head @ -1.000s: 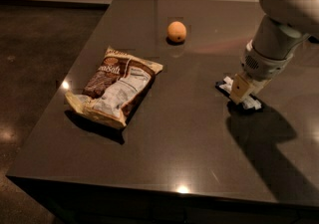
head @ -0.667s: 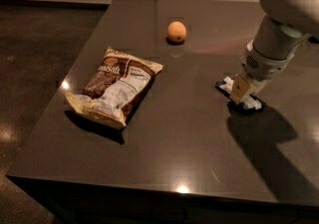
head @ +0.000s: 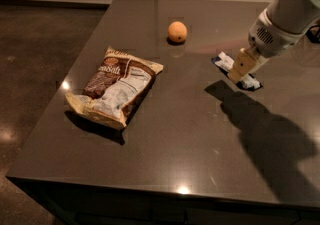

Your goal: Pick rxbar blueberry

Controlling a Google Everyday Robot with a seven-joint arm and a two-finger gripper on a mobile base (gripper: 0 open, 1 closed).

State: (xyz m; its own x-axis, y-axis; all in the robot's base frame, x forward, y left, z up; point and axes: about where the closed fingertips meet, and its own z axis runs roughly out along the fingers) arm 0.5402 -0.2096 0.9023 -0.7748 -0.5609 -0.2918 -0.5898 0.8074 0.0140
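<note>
The rxbar blueberry, a small dark-blue bar with a white panel, is at the right of the dark table. My gripper comes down from the upper right and is shut on the bar's middle. It holds the bar a little above the tabletop, nearly flat. Their shadow falls on the table just below and to the left, apart from the bar. The fingers hide the bar's middle.
A large brown-and-white snack bag lies at the table's left. A round orange fruit sits at the back centre, left of the bar. The arm's wide shadow covers the right front of the table. The floor lies beyond the left edge.
My gripper has risen from the tabletop, and the bar has come up with it. Its shadow now lies apart from the bar. The bag and the orange have not moved.
</note>
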